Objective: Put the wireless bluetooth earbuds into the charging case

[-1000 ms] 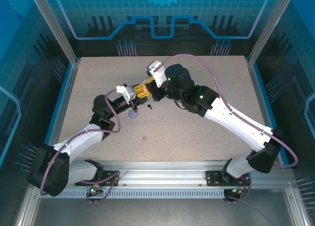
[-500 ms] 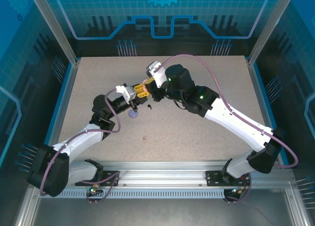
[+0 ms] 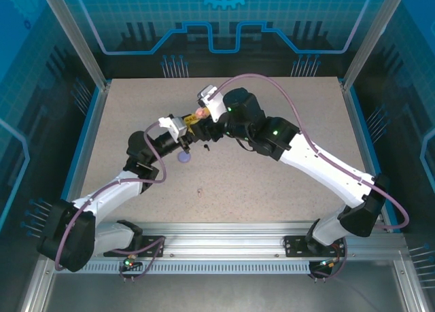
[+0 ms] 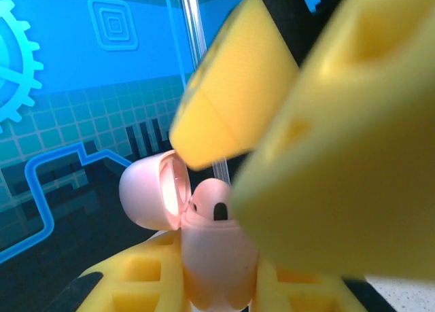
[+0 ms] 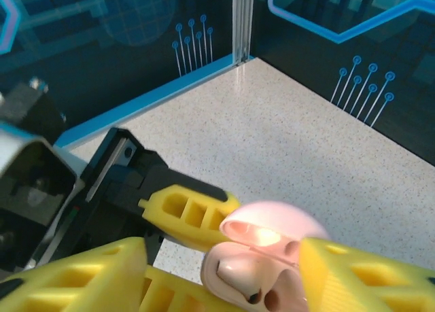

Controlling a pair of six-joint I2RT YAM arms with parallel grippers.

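Pink earbud [image 4: 212,204] sits in the lid-up pink case [image 4: 212,257], left hand [image 4: 214,291] clenched on the case body, right hand [image 5: 221,257] released, straddling it; bud likely tiny, light, slick, so pinch its bulb gently.

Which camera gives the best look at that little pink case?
The left wrist view: the pink case sits close up, lid swung open, an earbud poking out. The right wrist view shows the case from above, cut off at the bottom edge. In the top view it is a tiny pink speck.
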